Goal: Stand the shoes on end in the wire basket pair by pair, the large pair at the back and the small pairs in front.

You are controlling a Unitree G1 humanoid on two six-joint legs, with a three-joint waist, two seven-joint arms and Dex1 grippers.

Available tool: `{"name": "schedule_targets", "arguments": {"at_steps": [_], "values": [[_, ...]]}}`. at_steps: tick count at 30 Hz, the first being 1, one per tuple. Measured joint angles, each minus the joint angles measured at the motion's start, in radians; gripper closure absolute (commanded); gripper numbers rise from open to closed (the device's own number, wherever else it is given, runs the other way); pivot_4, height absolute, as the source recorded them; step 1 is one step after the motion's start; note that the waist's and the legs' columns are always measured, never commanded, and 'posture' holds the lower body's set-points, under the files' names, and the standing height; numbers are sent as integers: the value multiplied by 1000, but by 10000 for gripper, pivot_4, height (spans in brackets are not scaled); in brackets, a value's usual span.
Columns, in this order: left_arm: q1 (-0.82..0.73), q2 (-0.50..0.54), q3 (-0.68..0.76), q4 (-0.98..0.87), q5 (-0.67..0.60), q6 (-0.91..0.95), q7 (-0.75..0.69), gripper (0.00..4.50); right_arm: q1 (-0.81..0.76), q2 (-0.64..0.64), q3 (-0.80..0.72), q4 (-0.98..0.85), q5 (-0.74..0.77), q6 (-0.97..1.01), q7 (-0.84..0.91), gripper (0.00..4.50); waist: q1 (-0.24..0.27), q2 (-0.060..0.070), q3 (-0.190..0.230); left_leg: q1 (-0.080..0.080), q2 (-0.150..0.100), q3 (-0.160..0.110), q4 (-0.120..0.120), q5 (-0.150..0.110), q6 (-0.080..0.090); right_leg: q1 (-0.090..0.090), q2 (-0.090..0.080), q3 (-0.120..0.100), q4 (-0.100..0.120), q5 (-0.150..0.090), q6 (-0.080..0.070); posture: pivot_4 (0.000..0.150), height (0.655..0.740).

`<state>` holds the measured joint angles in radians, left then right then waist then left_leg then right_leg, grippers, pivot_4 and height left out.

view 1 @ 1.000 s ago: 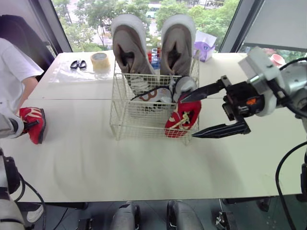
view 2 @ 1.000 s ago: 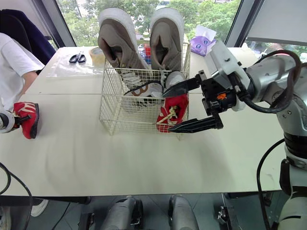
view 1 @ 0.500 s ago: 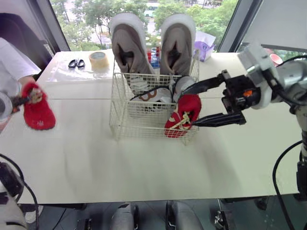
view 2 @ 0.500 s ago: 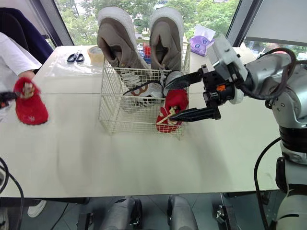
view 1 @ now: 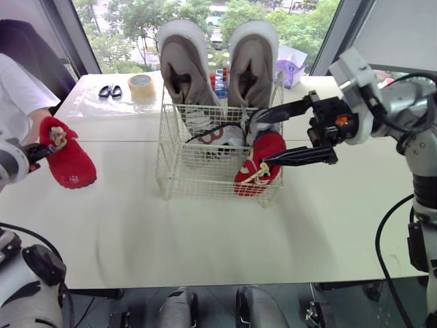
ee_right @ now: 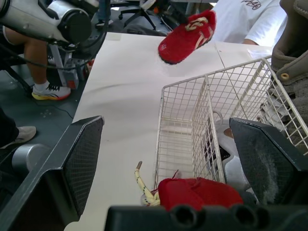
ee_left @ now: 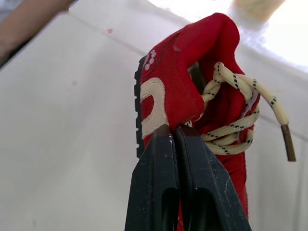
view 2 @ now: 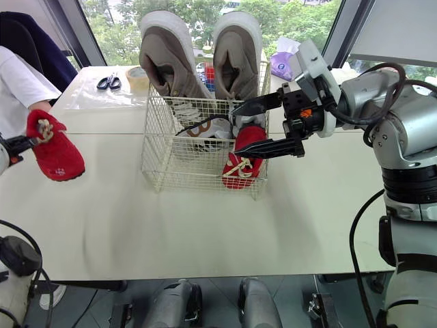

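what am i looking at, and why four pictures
This is a two-armed humanoid robot; each arm ends in a black two-fingered hand. The two wide pictures come from cameras in its head, looking down on a table; the two close-ups come from a camera on each wrist. On the table: a wire basket with big grey shoes at the back and small white shoes in front, a tape roll and scissors. The left hand pinches a red shoe. The right hand is open beside the other red shoe at the basket's front corner.
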<state>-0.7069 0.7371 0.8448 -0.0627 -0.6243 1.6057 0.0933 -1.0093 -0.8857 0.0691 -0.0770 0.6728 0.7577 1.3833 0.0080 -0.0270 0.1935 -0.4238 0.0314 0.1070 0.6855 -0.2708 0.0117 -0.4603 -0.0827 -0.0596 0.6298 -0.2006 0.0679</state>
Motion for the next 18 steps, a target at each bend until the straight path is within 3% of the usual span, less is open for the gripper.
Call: {"name": "schedule_targets", "arguments": {"at_steps": [5,8,11,14,18], "values": [[64,-71,18,1,0,0,62,44852,13,-3,-7,-18,0,13,-13,0,2,-1,-1,0,0,0,0,0,0,0,0,0,0,0,0,1500,7400],[78,-97,46,1,1,0,98,35114,13,-4,-12,-21,0,23,-22,0,2,-1,-1,0,0,0,0,0,0,0,-1,0,0,0,0,1500,7400],[95,-109,50,5,-1,0,125,19889,13,-4,-15,-26,0,30,-29,0,2,-1,-1,0,0,-1,0,0,0,0,-1,0,0,0,-1,1500,7400],[105,-53,15,4,-32,0,129,4940,14,-5,-15,-30,0,33,-33,0,2,-1,-1,0,0,-1,0,0,0,0,-3,0,0,0,-1,1500,7400],[76,-3,5,2,-73,0,214,4940,19,-11,-15,-30,-1,33,-32,0,2,-1,-1,0,-1,-2,0,0,0,0,-4,0,0,0,-1,1500,7400]]}}
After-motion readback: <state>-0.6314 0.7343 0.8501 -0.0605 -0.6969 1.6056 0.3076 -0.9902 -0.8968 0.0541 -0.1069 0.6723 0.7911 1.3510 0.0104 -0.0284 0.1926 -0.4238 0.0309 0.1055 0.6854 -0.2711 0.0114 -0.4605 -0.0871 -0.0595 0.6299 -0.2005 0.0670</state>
